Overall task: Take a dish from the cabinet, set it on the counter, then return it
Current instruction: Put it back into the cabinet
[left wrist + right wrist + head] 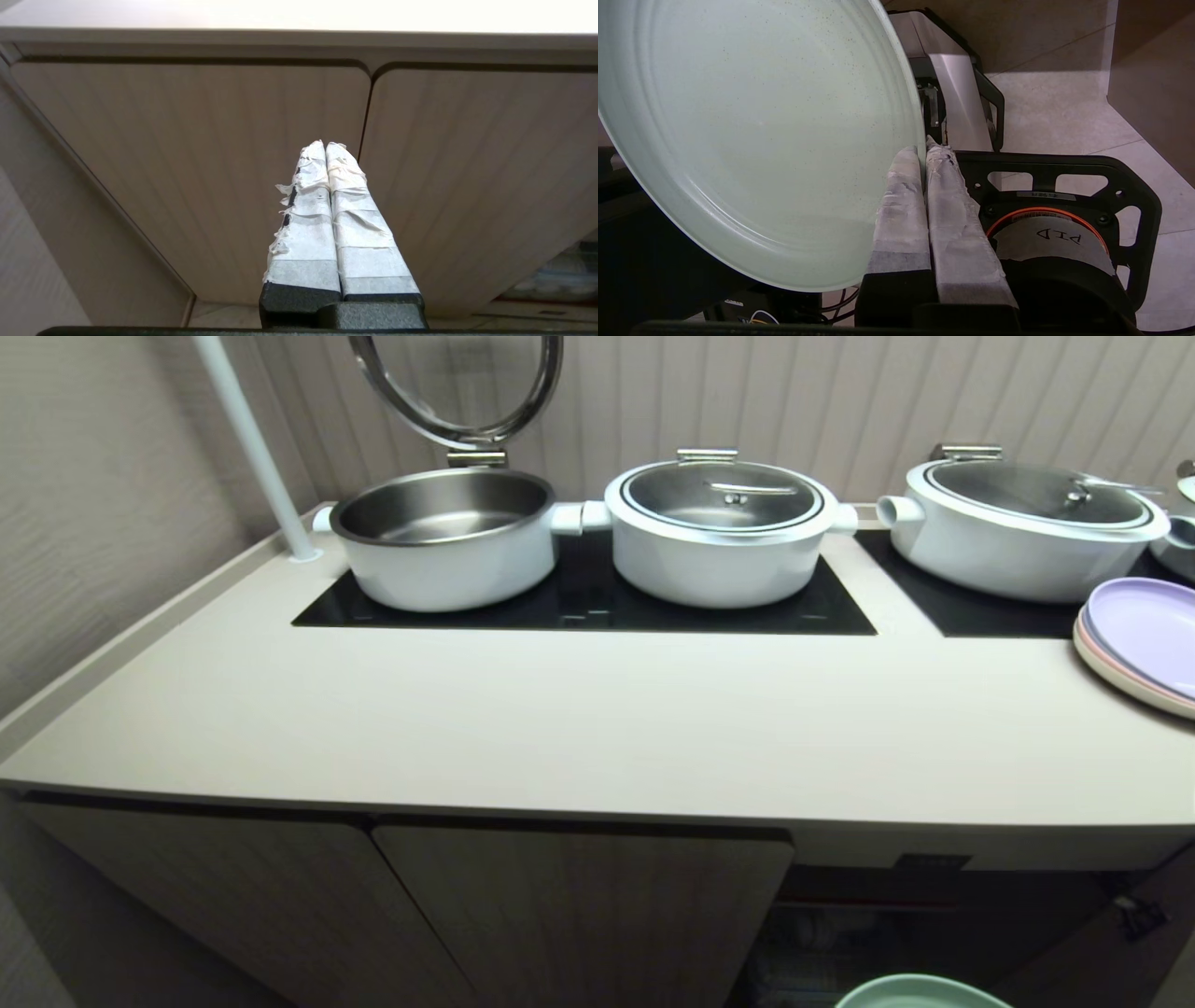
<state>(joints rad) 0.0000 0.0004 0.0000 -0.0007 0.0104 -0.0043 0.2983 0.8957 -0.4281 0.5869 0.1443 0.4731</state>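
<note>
In the head view, a white pole (pixel 252 448) rose from the desk (pixel 597 728) at the upper left. Right of it, three white pots sat along the black cooktop (pixel 588 607): an open pot (pixel 448 537) with its lid (pixel 457 387) tipped up behind it, a lidded pot (pixel 724 527) in the upper centre, and another lidded pot (pixel 1022 527) at the upper right. At the right edge lay a lilac plate (pixel 1144 635) on a stack of pale ones. Below the desk, the cabinet (pixel 579 905) showed two shut doors at lower left and centre, and a dark opening at lower right. The dish (pixel 920 992) peeked in at the bottom edge, right of centre, in front of that opening.

In my left wrist view, my left gripper (pixel 326 145) had its taped fingers pressed together with nothing between them, facing the shut doors.

In my right wrist view, my right gripper (pixel 923 150) was clamped on the rim of the dish (pixel 752 135), which filled the upper left of the frame, tilted, clear of the desk and above the floor (pixel 1064 121).
</note>
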